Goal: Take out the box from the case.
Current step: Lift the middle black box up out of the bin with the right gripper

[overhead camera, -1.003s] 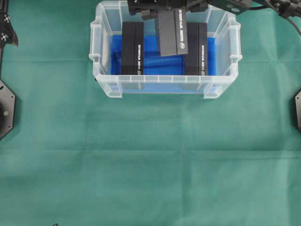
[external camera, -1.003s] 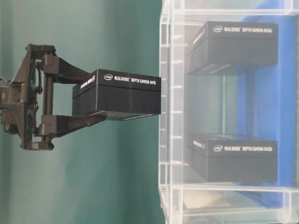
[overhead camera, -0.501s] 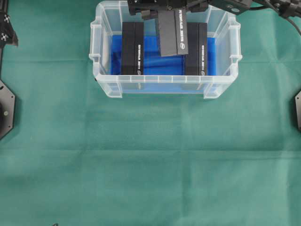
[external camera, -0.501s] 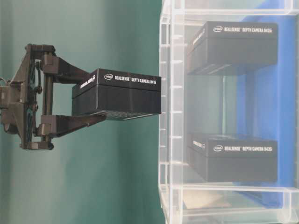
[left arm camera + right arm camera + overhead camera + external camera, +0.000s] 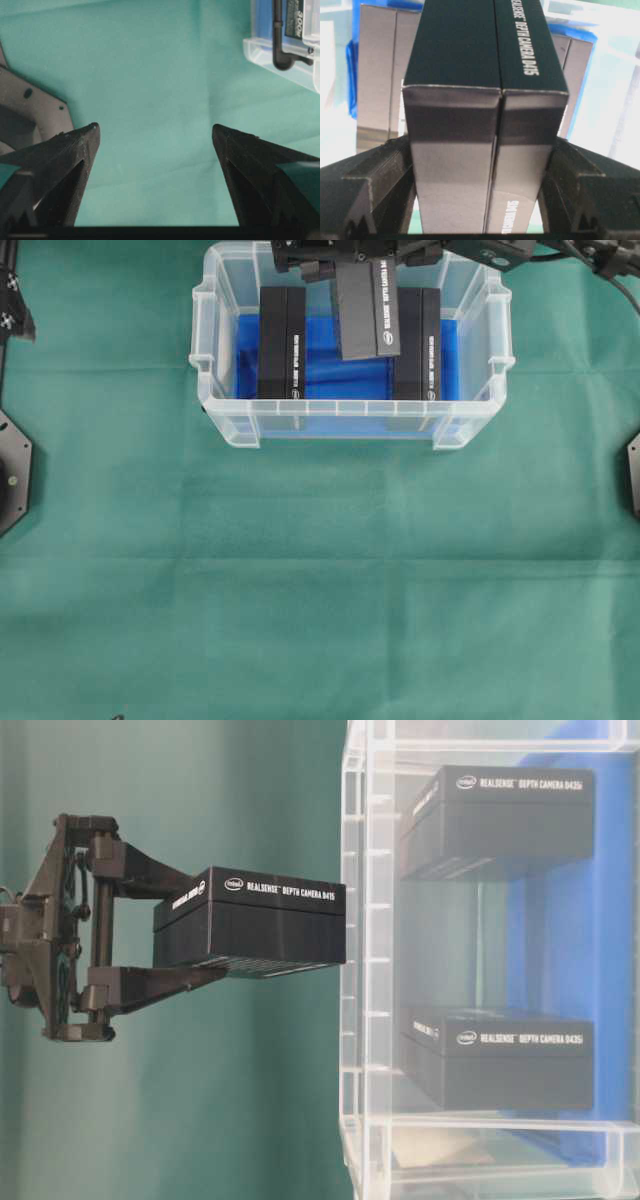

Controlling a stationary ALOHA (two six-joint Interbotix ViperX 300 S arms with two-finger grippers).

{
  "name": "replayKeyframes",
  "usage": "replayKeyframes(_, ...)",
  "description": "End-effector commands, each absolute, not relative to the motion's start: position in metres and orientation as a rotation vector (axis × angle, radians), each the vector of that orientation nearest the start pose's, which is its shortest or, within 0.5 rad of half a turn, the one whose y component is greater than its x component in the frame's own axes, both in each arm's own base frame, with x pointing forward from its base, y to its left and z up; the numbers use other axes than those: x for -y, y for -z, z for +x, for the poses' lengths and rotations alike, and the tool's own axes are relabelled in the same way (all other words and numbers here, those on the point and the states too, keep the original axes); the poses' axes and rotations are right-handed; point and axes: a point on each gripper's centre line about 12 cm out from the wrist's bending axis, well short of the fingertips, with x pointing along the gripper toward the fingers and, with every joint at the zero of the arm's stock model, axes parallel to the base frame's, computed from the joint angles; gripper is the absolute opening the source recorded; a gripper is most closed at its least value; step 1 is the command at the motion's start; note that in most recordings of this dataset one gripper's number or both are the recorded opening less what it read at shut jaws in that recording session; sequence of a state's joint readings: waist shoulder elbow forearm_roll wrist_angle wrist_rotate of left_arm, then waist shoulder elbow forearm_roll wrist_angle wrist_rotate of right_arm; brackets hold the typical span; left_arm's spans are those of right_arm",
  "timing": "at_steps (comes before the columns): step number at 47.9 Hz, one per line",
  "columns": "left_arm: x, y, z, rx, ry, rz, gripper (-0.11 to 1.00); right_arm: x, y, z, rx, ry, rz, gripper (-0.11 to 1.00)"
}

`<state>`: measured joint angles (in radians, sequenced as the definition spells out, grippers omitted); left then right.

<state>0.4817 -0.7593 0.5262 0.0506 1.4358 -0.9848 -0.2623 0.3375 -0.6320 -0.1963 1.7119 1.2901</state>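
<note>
**Black box gripped above the clear bin, two more inside**

Black card, matte and printed in white, makes up all three boxes in view; the one held, a long rectangular black cardboard box (image 5: 250, 923), carries the Intel oval and the words "REALSENSE DEPTH CAMERA D415" along its upper edge in the table-level view; the right wrist view shows the same "DEPTH CAMERA D415" lettering running up its side. The right gripper (image 5: 195, 927) clamps this box from two opposite faces, one finger (image 5: 150, 870) on one side and the other on the opposite side; the box is clear of the large translucent plastic case with the ribbed rim (image 5: 352, 420), its far end just beside the rim in the table-level view, and from overhead it hangs over the case's middle, near the back wall.

Two further black rectangular boxes remain in the case, one at the left (image 5: 281, 343) and one at the right (image 5: 420, 348), well apart, both standing on the blue cloth lining (image 5: 330, 375); their labels read "REALSENSE DEPTH CAMERA D435i" beside the Intel logo.

The left gripper (image 5: 155, 131) hangs with its two dark fingers spread wide and nothing between them, over the green table cloth (image 5: 320, 590); a corner of the case shows at the upper right of its view.
</note>
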Motion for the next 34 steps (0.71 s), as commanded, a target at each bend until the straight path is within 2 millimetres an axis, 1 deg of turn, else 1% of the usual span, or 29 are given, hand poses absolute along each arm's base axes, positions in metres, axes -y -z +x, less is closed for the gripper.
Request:
replayKeyframes(1,-0.086,-0.351,0.15,-0.858,-1.023,-1.096,0.94,0.138,-0.398,0.424,-0.883,1.211,1.122,0.67)
replayKeyframes(21,-0.086,-0.351,0.149,-0.861,-1.024,-1.096,0.94,0.139,-0.398,0.424,-0.874,1.222,1.119,0.67)
replayKeyframes(29,-0.085,-0.35,0.148,-0.87,-1.028,-1.097,0.94,0.13,-0.398,0.427,-0.876,1.213,1.119,0.67)
replayKeyframes(34,-0.085,-0.35,0.148,-0.874,-1.03,-1.097,0.94,0.121,-0.398,0.429,-0.878,1.207,1.122,0.67)
